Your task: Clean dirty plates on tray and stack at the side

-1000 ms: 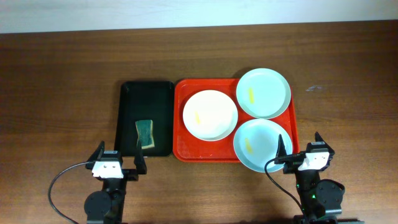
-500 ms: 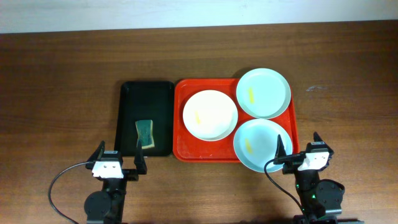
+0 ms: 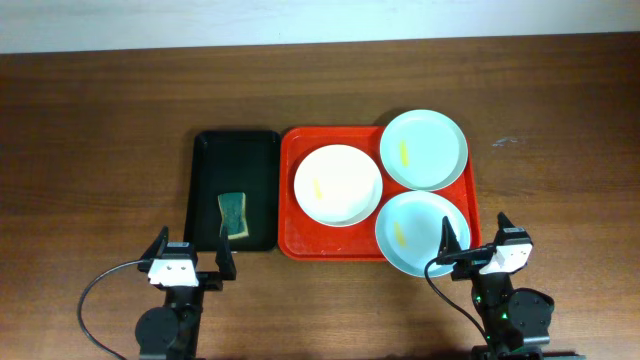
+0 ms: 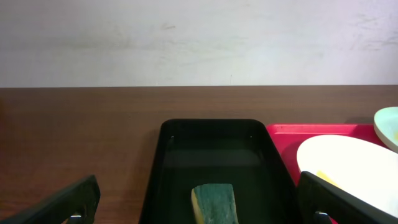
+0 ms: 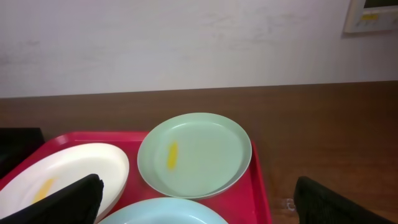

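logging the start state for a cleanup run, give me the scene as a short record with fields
tray: red tray, holds all three plates
plates: white plate, far blue-green plate, near blue-green plate, each with a yellow smear
cleaner: sponge in black tray, left of red tray
grippers: left gripper and right gripper open, empty
stacked: none yet

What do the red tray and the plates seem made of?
Red tray: probably plastic, smooth, slightly glossy, moulded rounded corners. White plate, far blue-green plate, near blue-green plate: likely plastic or melamine, evenly coloured; ceramic possible.
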